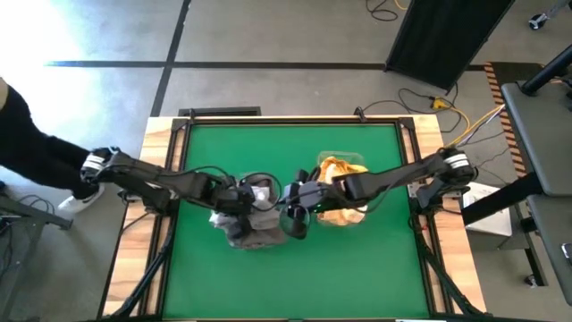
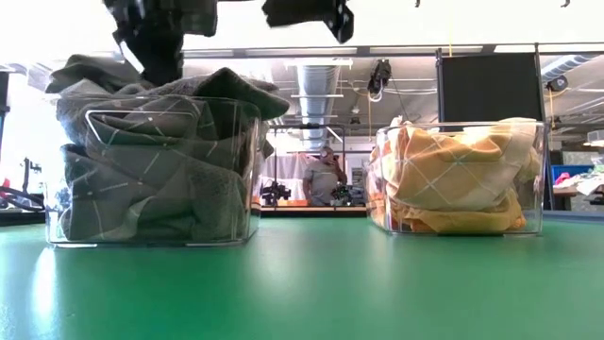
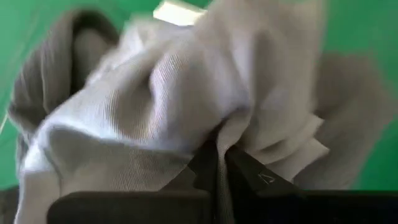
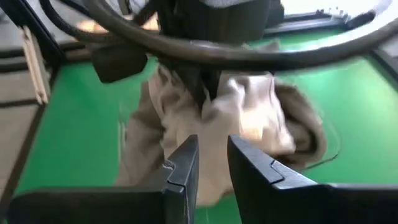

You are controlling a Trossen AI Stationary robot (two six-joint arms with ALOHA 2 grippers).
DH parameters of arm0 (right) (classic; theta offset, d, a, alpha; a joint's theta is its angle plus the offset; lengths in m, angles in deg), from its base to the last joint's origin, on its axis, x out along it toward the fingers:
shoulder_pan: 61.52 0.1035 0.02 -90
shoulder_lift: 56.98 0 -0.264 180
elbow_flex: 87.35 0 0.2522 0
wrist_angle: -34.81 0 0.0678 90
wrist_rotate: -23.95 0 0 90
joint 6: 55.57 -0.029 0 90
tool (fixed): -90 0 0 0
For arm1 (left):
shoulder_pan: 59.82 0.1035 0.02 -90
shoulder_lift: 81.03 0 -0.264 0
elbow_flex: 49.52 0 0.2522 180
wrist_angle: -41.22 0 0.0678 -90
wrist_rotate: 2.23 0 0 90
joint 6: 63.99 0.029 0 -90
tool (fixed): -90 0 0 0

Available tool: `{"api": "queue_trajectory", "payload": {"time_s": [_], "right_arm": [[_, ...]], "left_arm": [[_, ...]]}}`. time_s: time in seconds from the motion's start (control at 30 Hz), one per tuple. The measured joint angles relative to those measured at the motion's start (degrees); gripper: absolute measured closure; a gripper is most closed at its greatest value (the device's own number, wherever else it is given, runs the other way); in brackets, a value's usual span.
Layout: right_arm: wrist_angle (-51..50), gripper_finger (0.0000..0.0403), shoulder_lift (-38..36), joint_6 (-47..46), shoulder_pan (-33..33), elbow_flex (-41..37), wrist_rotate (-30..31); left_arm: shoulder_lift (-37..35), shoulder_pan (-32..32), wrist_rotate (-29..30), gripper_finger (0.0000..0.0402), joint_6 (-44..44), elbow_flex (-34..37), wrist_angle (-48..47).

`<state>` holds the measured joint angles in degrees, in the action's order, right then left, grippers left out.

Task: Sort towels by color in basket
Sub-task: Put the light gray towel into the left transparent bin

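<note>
Two clear baskets stand on the green table. The left basket (image 2: 241, 170) holds grey towels (image 2: 156, 161) heaped above its rim. The right basket (image 2: 538, 179) holds mustard-yellow towels (image 2: 453, 179). My left gripper (image 1: 243, 202) is over the grey heap, shut on its top towel (image 3: 174, 93). My right gripper (image 1: 293, 219) hangs between the two baskets, above the table. It is open (image 4: 212, 165) with nothing between its fingers, and it faces the grey towel (image 4: 249, 118). My left gripper pinches a bunched fold of the top grey towel (image 3: 233, 124) between its two fingers, coming from above (image 2: 156, 57). How many layers it has I cannot tell. The towel's lower part lies on the heap in the left basket.
Bare green table (image 1: 295, 286) lies in front of both baskets and between them. A raised frame (image 1: 174, 134) runs along the table's edges. A person (image 2: 326, 175) stands far off in the room behind.
</note>
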<state>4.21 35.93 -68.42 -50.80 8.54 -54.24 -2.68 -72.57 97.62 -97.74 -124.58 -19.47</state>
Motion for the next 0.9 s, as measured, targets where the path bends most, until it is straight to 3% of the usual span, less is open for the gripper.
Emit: {"api": "queue_trajectory", "payload": {"time_s": [0.13,0.33,0.43,0.5,0.67,0.8,0.9], "right_arm": [[-0.95,0.0323,2.78,-0.77,0.00,0.00,-0.28],[-4.49,0.0308,3.20,-3.00,0.00,-0.02,-0.34],[-7.31,0.0303,1.96,-3.10,0.07,-0.02,-0.32],[-8.80,0.0302,0.70,-3.75,0.15,-0.02,-0.27],[-11.66,0.0312,-1.35,-3.81,0.28,-0.02,-0.22],[-11.64,0.0323,-1.85,-4.14,0.34,-0.02,-0.22],[-11.80,0.0329,-1.85,-5.16,0.73,-0.02,-0.22]], "left_arm": [[1.22,0.07,-1.81,0.0364,0.26,-0.99,-4.89],[-0.66,-0.08,-8.61,0.0280,0.19,-5.24,-8.37],[-1.18,-0.27,-12.87,0.0244,-0.58,-10.02,-15.54],[-1.52,-0.64,-12.06,0.0229,-2.61,-13.51,-23.49],[-3.16,0.13,-8.49,0.0223,-9.97,-15.40,-36.93],[-4.26,0.70,-9.42,0.0238,-14.27,-8.79,-37.07],[-4.18,0.70,-14.50,0.0253,-14.23,-2.27,-36.00]]}}
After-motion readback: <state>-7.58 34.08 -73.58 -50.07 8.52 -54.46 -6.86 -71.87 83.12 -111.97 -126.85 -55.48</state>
